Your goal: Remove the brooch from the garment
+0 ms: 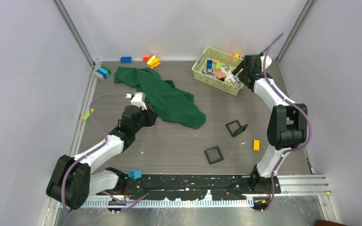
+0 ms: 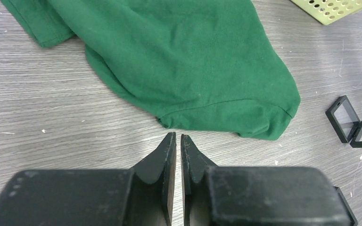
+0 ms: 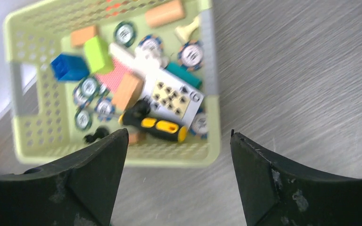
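Two hands — left hand (image 2: 178,137) together beside garment (image 2: 184,61), right hand (image 3: 178,134) apart by basket (image 3: 212,94) (chips (image 3: 191,52) clear only close-up).

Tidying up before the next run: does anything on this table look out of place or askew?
Yes. One black square tray looks tipped up, unlike another tray lying flat. An orange block lies loose near it, and a blue block sits on the base rail. The garment lies crumpled.

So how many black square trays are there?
3 trays: two right of the garment, the other closer in and slightly left of them. More could hide under the garment.
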You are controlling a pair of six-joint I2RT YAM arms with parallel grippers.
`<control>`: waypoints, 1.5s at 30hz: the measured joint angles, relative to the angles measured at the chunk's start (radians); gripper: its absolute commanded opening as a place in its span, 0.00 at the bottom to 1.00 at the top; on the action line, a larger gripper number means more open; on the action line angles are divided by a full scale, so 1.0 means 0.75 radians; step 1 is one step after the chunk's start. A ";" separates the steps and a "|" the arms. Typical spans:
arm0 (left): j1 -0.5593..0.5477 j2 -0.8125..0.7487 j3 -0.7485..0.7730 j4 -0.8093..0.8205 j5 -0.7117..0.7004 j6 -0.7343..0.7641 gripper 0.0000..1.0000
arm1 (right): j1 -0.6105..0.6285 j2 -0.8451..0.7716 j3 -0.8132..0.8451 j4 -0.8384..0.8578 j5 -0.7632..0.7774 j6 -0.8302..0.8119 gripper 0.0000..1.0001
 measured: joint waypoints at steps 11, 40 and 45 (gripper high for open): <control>0.000 -0.020 -0.013 -0.023 -0.074 -0.008 0.24 | 0.587 -0.446 -0.165 -0.038 -0.235 -0.414 0.79; 0.007 -0.069 -0.066 -0.037 -0.129 -0.065 0.25 | 1.054 0.043 -0.260 0.107 -0.185 -0.648 0.00; 0.009 -0.063 -0.066 -0.043 -0.130 -0.064 0.26 | 1.048 -0.242 -0.256 -0.081 -0.294 -0.599 0.00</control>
